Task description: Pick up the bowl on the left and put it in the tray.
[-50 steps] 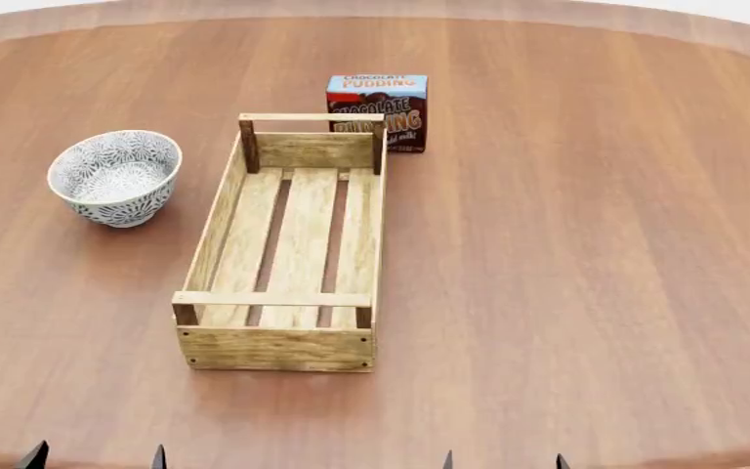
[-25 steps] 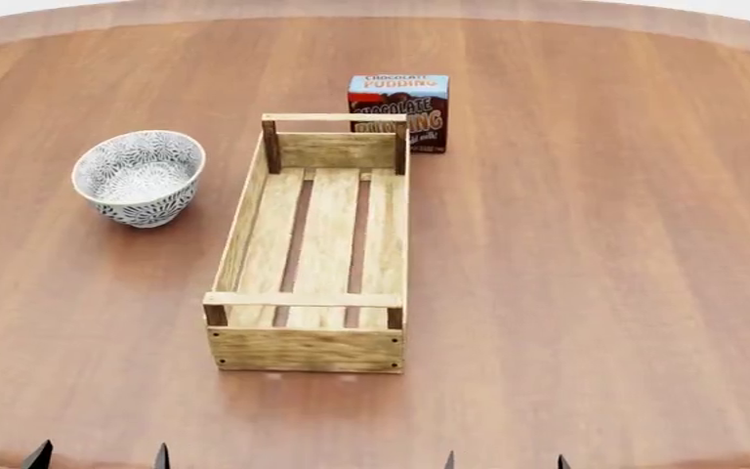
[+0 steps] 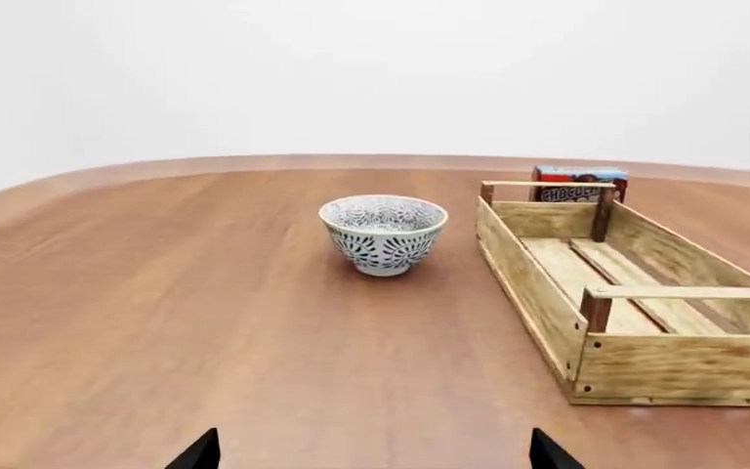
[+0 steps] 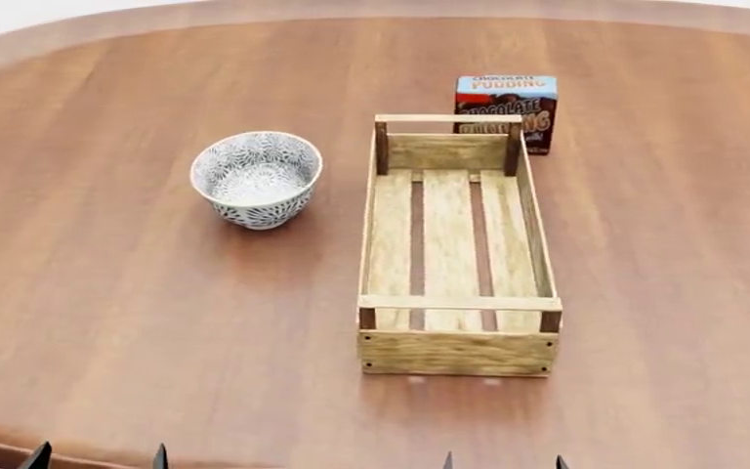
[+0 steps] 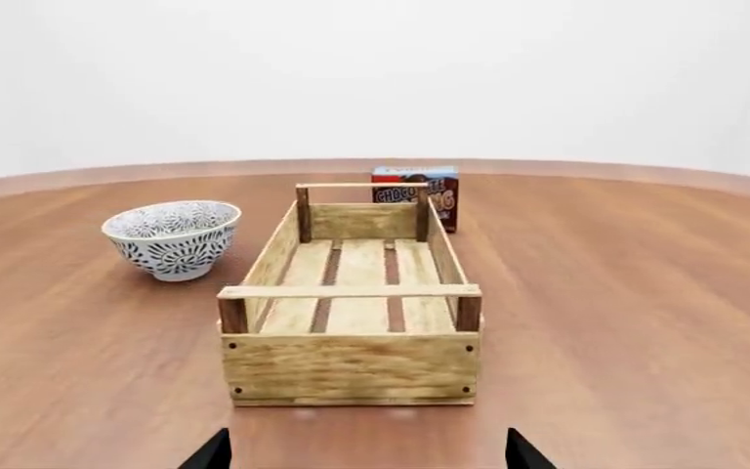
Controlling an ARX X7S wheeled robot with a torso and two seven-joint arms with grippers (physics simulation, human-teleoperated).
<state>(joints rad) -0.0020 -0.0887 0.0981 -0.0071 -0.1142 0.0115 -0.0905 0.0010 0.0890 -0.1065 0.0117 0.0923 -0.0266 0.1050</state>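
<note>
Bowl (image 4: 257, 179) sits upright on the table (image 4: 114, 322), toward its far edge, just left of the tray (image 4: 457, 244). Both grippers wait at the near edge, open, holding nothing, lined up for the reach.

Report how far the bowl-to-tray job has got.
Done: nothing yet. The bowl sits upright on the table, apart from the tray at its side, and the tray holds nothing. In hand: neither gripper touches anything; only the left gripper and right gripper fingertips show, spread apart. Left: reach, grasp, lift, and set the bowl into the tray.
</note>
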